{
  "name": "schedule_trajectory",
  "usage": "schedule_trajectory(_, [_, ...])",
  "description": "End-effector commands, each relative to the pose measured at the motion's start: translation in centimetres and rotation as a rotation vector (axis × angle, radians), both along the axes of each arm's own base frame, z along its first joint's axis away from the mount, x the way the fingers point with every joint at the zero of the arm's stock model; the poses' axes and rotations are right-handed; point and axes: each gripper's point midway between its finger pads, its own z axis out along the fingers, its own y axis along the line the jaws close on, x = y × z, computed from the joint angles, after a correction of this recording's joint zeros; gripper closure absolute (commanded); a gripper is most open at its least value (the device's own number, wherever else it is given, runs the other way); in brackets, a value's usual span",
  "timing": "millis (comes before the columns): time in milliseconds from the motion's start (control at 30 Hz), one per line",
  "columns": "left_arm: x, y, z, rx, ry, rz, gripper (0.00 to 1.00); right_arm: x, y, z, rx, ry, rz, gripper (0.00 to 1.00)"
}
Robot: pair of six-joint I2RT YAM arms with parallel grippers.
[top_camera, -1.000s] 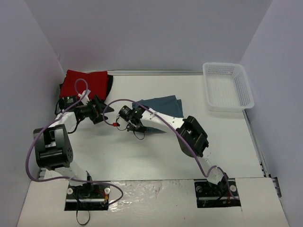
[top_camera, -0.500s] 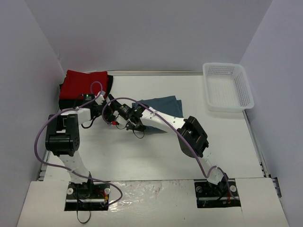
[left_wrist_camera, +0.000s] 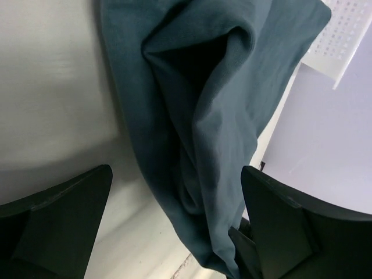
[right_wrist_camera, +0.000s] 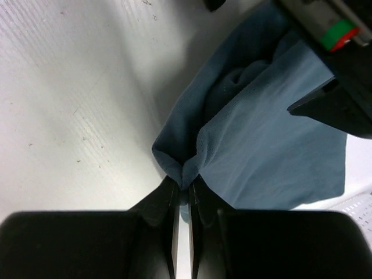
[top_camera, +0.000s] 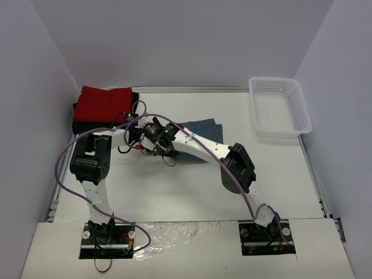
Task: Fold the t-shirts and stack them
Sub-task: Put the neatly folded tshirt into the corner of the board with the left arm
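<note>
Right jaws: pressed together, pinching a gathered fold at the near edge of the teal t-shirt, cloth bunched right at the tips.

Left jaws: spread as wide as they go, one dark finger on each side of the same shirt's rumpled folds, holding nothing. Cannot tell whether the right-hand finger brushes the hem.

Teal t-shirt lying on the white counter near its middle, left end hidden from above under both wrists.

Red t-shirt flat in the far left corner. Black t-shirt beneath it, only a dark edge showing.

White basket at the far right, well apart from the shirts. Just a lattice corner of it caught in the left wrist view.
</note>
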Motion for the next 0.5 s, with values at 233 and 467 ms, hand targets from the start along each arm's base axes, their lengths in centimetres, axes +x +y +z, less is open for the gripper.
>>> schedule_trajectory(233, [1.1, -0.8, -2.7, 0.056, 0.035, -0.014, 0.06, -0.4, 0.8, 3.7, 0.021, -0.047, 0.013, 1.00])
schedule_trajectory(467, [0.7, -3.2, -2.2, 0.013, 0.028, -0.081, 0.06, -0.3, 0.6, 2.7, -0.005, -0.036, 0.012, 1.00])
